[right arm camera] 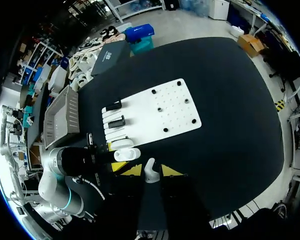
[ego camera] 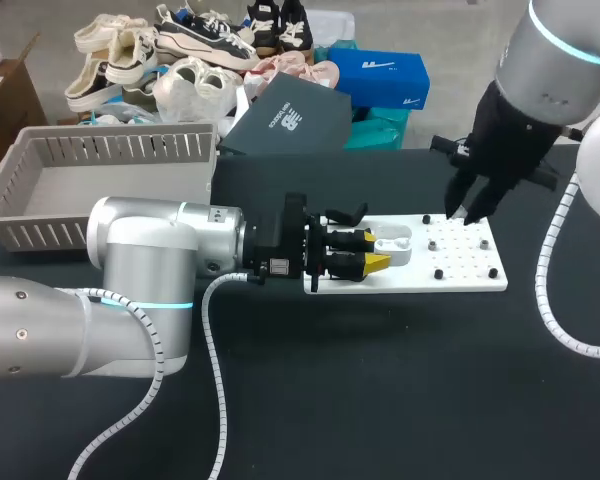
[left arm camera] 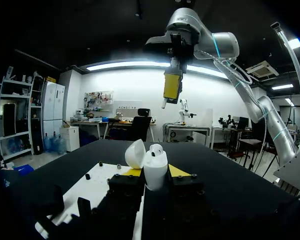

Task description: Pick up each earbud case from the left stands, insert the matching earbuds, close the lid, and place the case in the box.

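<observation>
My left gripper (ego camera: 378, 252) lies low over the left end of the white board (ego camera: 460, 262), shut on a white earbud case (ego camera: 395, 245). In the left wrist view the case (left arm camera: 155, 171) stands upright between the yellow fingertips (left arm camera: 132, 172), its lid (left arm camera: 135, 153) swung open and one earbud (left arm camera: 156, 148) seated inside. My right gripper (ego camera: 467, 213) hangs over the board's far right part, to the right of the case. In its own view it (right arm camera: 151, 171) is shut on a small white earbud (right arm camera: 150, 169). The grey slatted box (ego camera: 110, 160) stands at the back left.
Black stands (right arm camera: 115, 114) rise from the board's left end, and small black pegs (ego camera: 439, 272) dot its right half. A dark shoe-box lid (ego camera: 280, 115) leans at the table's back edge beside the grey box. Bare black tabletop (ego camera: 380, 390) lies in front.
</observation>
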